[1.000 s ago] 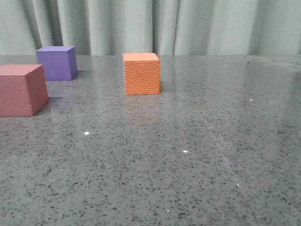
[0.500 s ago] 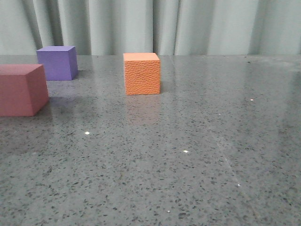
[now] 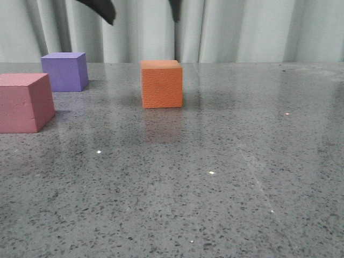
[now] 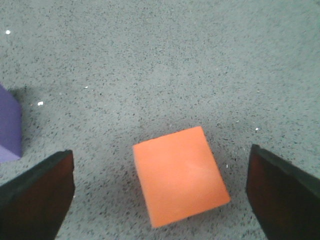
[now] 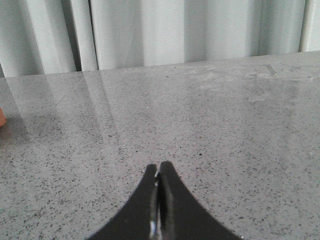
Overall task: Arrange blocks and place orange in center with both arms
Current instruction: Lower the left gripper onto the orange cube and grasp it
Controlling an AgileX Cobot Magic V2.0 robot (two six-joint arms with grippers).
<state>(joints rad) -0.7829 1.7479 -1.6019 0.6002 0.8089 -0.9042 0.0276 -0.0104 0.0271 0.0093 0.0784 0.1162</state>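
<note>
Front view: the orange cube (image 3: 162, 84) stands on the worktop (image 3: 226, 177), slightly left of the middle and towards the far edge. The purple cube (image 3: 65, 71) stands at the far left; the pink-red cube (image 3: 24, 102) stands nearer, at the left edge. Two dark finger tips (image 3: 105, 8) hang above the orange cube, well apart from it.

Left wrist view: the left gripper (image 4: 160, 192) is spread wide, grasping nothing, with the orange cube between its fingers (image 4: 37, 195). The cube is twisted relative to the fingers. As judged, rotate the wrist to square the fingers to two opposite faces before descending. A cube has no long axis; only this face alignment matters.

Right wrist view: the right gripper (image 5: 158, 186) is clenched on nothing, low over bare worktop.
</note>
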